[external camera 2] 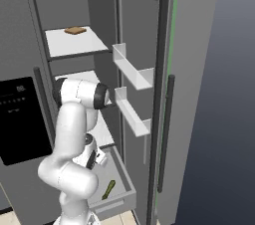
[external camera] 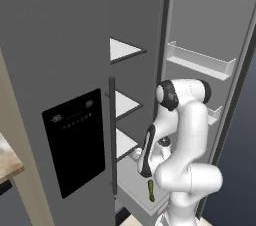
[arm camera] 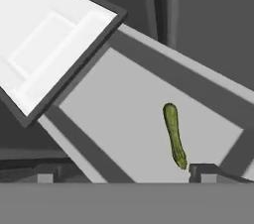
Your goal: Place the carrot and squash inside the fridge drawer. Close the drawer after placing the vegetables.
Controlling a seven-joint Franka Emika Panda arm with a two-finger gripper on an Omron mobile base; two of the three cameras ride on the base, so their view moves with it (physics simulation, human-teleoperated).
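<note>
While the squash [arm camera: 173, 134] lies in the open fridge drawer [arm camera: 119, 134] at five o'clock, we should fetch the carrot next — our gripper's [arm camera: 126, 178] jaws look spread and empty.

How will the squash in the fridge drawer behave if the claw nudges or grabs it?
The squash looks slim and rounded, lying flat on the smooth floor of the fridge drawer, so a sideways nudge would probably roll or slide it. It appears stiff, with only a slight curve, so it should hold its shape in a grasp. The tapered end may slip; gripping mid-body seems safer.
</note>
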